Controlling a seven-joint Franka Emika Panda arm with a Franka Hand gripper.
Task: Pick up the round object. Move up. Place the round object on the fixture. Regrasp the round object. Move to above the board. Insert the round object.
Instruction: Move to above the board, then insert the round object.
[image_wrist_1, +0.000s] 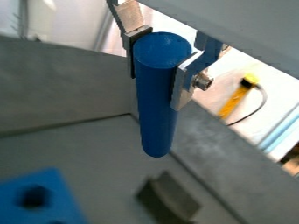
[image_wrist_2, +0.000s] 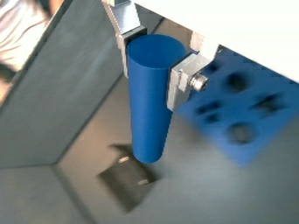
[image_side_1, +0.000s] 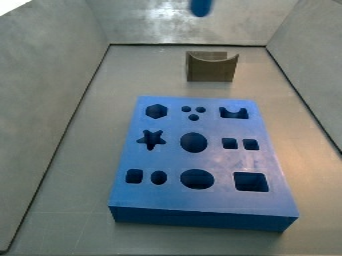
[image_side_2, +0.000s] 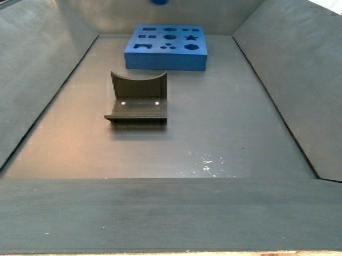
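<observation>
The hand (image_wrist_2: 159, 54) grips the blue peg (image_wrist_2: 149, 101) up high; next, lower it into the round hole of the blue board

Both wrist views look steeply down along the gripper (image_wrist_1: 162, 63) (image_wrist_2: 156, 54) from close above, so the held peg (image_wrist_1: 158, 92) (image_wrist_2: 149, 96) fills the middle and the grey floor lies far below. One catches a corner of the board (image_wrist_1: 38, 198), another its holed edge (image_wrist_2: 247, 105) — both share the fixture (image_wrist_1: 170, 196) (image_wrist_2: 126, 180).

The side views face each other along the bin: one looks over the board (image_side_1: 198, 157) toward the fixture (image_side_1: 210, 66), another over the fixture (image_side_2: 136, 99) toward the board (image_side_2: 167, 47).
</observation>
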